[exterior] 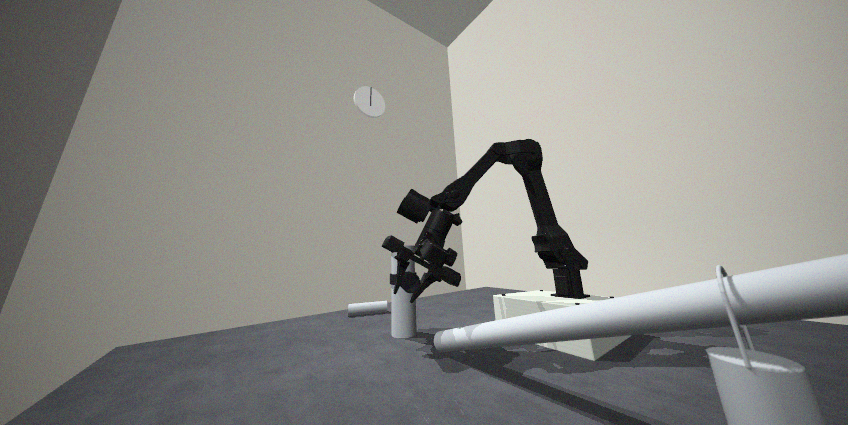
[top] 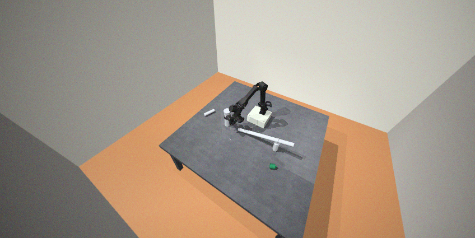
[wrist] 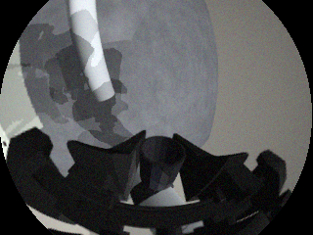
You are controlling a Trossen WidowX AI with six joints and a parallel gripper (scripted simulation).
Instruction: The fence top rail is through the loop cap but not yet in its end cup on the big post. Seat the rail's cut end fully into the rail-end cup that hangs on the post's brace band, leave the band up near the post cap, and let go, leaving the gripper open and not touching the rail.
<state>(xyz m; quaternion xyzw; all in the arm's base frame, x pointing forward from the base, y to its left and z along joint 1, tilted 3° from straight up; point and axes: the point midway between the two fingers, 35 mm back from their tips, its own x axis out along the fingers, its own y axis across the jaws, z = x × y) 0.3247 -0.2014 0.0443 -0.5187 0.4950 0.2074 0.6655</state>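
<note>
No lettering shows anywhere; end effector (exterior: 410,285) clamps the dark rail-end cup (wrist: 158,160) on the post (exterior: 403,313).

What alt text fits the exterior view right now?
The black gripper is closed around the dark band and cup on the upright white post. The long white rail slants across the grey table through a wire loop cap, its cut end short of the post.

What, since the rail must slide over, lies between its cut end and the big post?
Nothing but shadowed table separates rail and post, per the exterior view.
</note>
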